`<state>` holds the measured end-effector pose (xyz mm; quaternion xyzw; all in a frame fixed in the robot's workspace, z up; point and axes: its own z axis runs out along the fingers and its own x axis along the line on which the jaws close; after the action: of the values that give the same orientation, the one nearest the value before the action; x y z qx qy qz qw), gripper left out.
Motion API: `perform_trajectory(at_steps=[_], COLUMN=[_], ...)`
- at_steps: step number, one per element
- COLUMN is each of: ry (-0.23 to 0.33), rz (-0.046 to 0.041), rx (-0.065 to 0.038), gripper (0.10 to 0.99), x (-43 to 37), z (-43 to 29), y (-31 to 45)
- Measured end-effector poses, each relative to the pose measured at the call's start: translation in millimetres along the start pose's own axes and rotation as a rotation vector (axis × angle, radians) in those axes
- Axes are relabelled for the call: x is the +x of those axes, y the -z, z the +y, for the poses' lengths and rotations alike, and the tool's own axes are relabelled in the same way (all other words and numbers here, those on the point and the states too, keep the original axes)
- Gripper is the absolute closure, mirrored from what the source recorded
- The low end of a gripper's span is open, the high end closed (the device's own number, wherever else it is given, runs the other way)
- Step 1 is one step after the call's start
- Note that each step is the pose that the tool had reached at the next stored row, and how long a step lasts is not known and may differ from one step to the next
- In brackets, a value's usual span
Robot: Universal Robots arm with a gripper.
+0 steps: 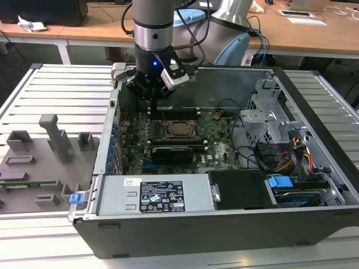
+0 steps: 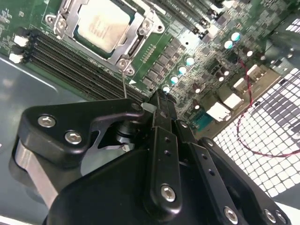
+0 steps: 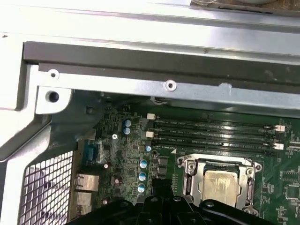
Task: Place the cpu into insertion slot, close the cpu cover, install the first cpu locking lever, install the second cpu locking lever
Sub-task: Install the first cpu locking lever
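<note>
The cpu [image 2: 101, 26] lies flat in the insertion slot [image 1: 180, 129], its silver top showing through the window of the cpu cover [image 2: 135, 43], which lies down over it. In the first wrist view the cpu [image 3: 220, 183] sits inside the same metal cover [image 3: 192, 180]. A thin wire locking lever [image 2: 124, 79] runs from the socket's corner toward my gripper [image 2: 158, 98], and I cannot tell whether they touch. The gripper's black fingers look pressed together. In the exterior view the gripper [image 1: 152, 107] hangs low over the board, just off the socket toward the exterior view's left.
Long black memory slots [image 2: 70, 61] run beside the socket. A black card [image 1: 171, 152] lies in front of it. The power supply [image 1: 157, 196] and drive cage [image 1: 269, 117] bound the board. The case's metal wall [image 3: 164, 84] and rear grille [image 2: 262, 154] are close.
</note>
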<state>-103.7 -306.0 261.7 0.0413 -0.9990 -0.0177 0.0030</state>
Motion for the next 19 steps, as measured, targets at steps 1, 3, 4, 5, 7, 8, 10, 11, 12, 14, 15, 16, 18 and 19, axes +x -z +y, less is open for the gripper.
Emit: perform_trajectory(at_steps=[1, 3, 4, 5, 7, 8, 10, 11, 12, 14, 15, 16, 18, 19], ry=[0.0, 0.0, 0.0, 0.0, 0.0, 0.0, 0.0, 0.0, 0.0, 0.0, 0.0, 0.0, 0.0, 0.0], rz=[-0.0001, 0.0, 0.0001, 0.0, -0.0001, -0.0001, -0.0001, -0.0002, 0.0, -0.0002, -0.0001, -0.0001, -0.0001, -0.0001], rx=[0.0, 0.0, 0.0, 0.0, 0.0, 0.0, -0.001, -0.001, -0.001, -0.001, -0.001, -0.001, -0.001, -0.001], gripper=[0.98, 0.98, 0.98, 0.98, 0.98, 0.98, 0.98, 0.98, 0.98, 0.98, 0.98, 0.98, 0.98, 0.98], x=[-0.1, -0.3, -0.3, -0.3, -0.1, -0.2, -0.4, -0.5, -0.5, -1.1, -1.9, -2.8, -4.7, -5.9], z=[1.0, 3.1, 4.4, 5.2, 7.2, 8.1, 10.2, 11.3, 12.3, 13.2, 13.4, 13.7, 14.1, 14.3], y=[-0.6, -1.5, -1.9, -2.0, -2.3, -2.5, -2.8, -2.9, -2.9, -3.0, -3.0, -3.1, -3.2, -3.2])
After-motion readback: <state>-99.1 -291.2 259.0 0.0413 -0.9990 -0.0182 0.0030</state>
